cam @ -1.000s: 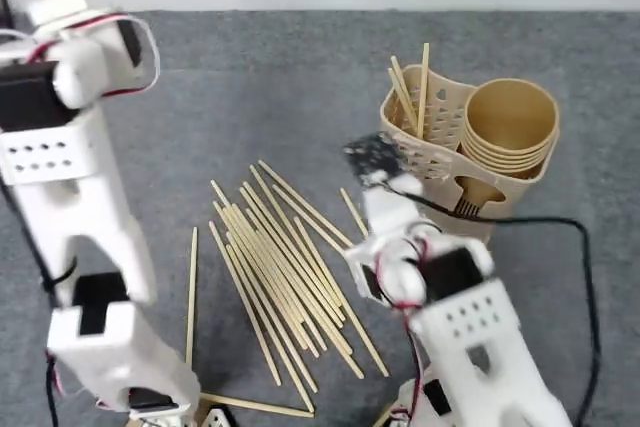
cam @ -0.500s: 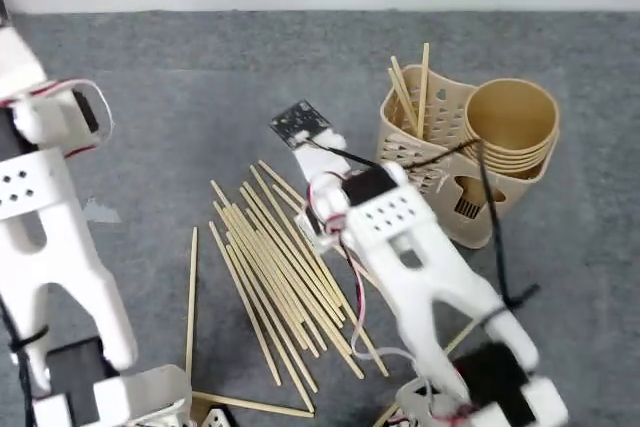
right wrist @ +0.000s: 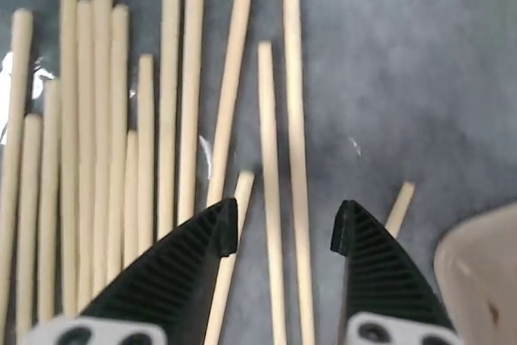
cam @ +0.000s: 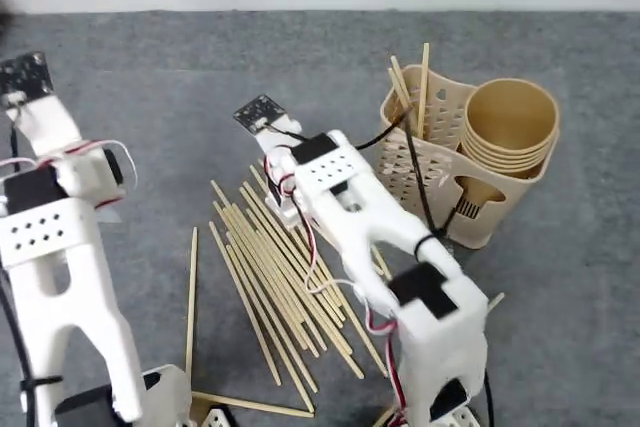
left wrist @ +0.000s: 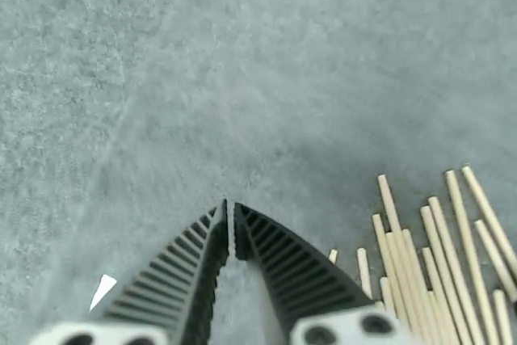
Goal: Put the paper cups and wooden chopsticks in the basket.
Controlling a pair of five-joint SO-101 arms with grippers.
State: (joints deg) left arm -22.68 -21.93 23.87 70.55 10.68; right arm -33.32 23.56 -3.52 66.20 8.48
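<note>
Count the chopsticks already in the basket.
3 chopsticks: two leaning together at the basket's left corner, one upright beside them, by the cups. More may be hidden inside.

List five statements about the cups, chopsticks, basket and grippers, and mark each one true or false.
1. The paper cups sit stacked inside the basket. True.
2. The right gripper is shut on a chopstick. False: it is open over the loose chopsticks.
3. The left gripper is shut and empty. True.
4. Every chopstick is in the basket. False: a few upright chopsticks stand in it, but most lie loose on the grey mat.
5. The basket lies tipped on its side. False: it stands upright.
</note>
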